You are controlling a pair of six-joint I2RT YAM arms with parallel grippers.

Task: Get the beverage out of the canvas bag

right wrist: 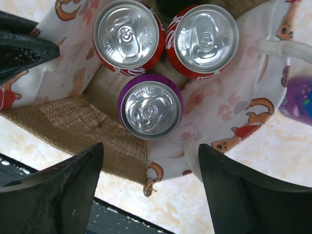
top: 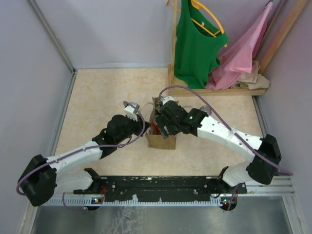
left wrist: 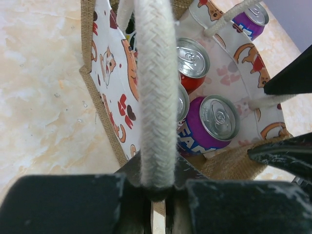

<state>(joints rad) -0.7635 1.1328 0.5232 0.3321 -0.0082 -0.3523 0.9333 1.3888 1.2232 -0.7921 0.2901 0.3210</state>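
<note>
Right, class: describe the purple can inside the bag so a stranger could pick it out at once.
Find the tan canvas bag between the two arms, its white rope handle pinched by the left gripper. Inside it, the purple can sits beside two red cans; it alone in there is purple, and the other purple can stands outside the bag.

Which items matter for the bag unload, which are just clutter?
Job: canvas bag; white handle in left pincer; right pincer; red cans, purple can inside.
Clutter: clothes rack; green top; pink garment; loose purple can.
</note>
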